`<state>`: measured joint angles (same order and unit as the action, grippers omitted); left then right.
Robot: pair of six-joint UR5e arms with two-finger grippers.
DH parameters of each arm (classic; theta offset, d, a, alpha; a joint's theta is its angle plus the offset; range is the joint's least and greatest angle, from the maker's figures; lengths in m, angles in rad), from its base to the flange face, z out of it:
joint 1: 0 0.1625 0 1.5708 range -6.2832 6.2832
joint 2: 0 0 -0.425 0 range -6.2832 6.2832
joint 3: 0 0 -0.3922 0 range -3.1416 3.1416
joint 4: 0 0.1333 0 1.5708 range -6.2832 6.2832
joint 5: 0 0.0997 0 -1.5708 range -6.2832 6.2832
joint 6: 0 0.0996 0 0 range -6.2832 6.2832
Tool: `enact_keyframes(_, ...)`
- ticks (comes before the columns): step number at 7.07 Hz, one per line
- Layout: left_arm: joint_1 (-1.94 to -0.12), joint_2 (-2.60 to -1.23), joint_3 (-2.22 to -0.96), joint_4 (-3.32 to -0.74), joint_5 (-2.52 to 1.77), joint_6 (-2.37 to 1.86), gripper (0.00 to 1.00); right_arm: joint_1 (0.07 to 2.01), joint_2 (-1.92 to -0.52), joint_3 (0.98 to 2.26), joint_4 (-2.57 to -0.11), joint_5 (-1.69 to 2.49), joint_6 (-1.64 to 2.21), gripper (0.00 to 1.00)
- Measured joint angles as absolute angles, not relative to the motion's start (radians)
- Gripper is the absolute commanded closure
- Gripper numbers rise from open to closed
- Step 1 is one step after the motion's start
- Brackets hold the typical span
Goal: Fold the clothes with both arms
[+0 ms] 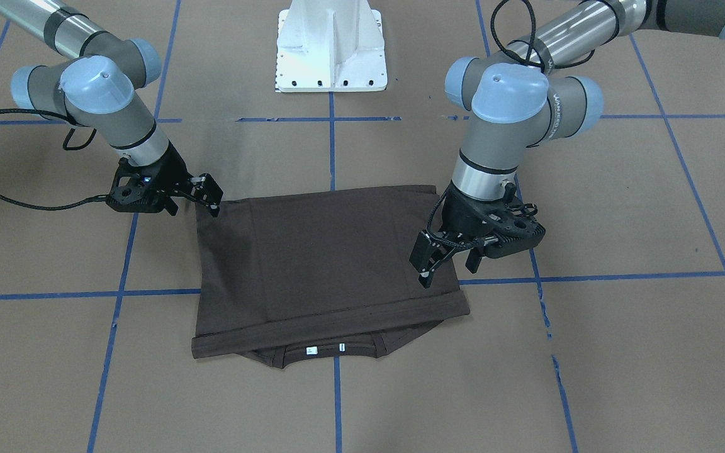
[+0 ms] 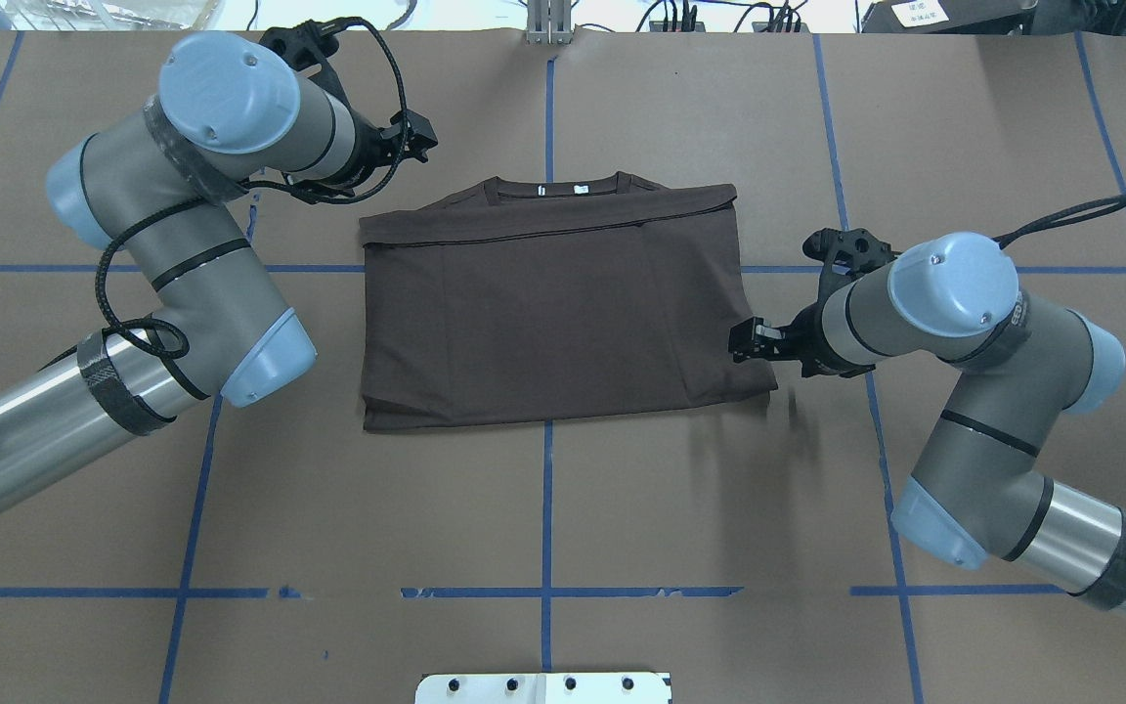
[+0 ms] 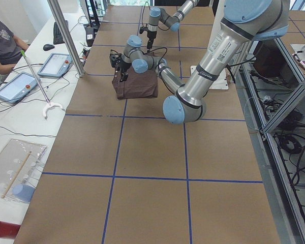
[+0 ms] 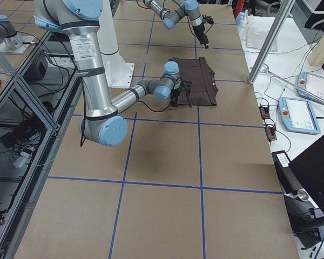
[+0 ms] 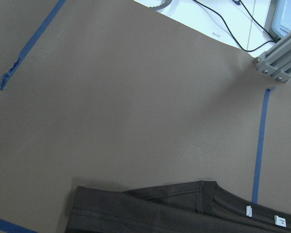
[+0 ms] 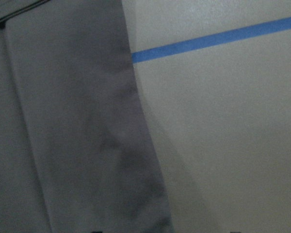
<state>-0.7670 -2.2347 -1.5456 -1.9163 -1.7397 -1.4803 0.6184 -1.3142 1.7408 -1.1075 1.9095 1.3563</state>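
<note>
Showing the fold near its close: we found the dark brown T-shirt lying flat on the brown table as a tidy rectangle. Its sleeves were out of sight and its hem edge lay just short of the collar, where the white neck tags peeped out. The white pedestal base stood well apart from the T-shirt, beyond the edge opposite the collar.

The left gripper hung raised, just off the T-shirt's collar-side corner in the overhead view; its fingers were spread wide and held nothing. The right gripper sat low at the T-shirt's other side edge, near the corner away from the collar. Its fingers looked widely parted, with no cloth that we could see between them, though the wrist view was too close to settle this.

We judged three hazards:
- The low right gripper could catch the T-shirt's edge as it drew away, dragging the corner and opening the stacked layers.
- The left gripper, if it came down at the collar-side corner, could pinch only the top layer, so that a further fold would peel the stack apart.
- Unequal lifts on the T-shirt's two sides would skew the rectangle
</note>
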Motion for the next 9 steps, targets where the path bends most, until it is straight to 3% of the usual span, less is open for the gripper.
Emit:
enact_keyframes(1, -0.767, -2.234, -1.546, -1.917, -1.740, -1.480, 0.00, 0.604, -1.317, 1.741, -1.108, 1.903, 1.359, 1.00)
enact_keyframes(5, -0.767, -2.235, -1.547, -1.917, -1.740, -1.482, 0.00, 0.593, -1.346, 1.782, -1.109, 1.953, 1.357, 1.00)
enact_keyframes(8, -0.765, -2.236, -1.553, -1.917, -1.740, -1.482, 0.00, 0.381, -1.615, 2.059, -1.108, 1.950, 1.360, 1.00)
enact_keyframes(9, -0.763, -2.234, -1.565, -1.917, -1.741, -1.482, 0.00, 0.273, -1.677, 2.111, -1.106, 1.946, 1.362, 0.01)
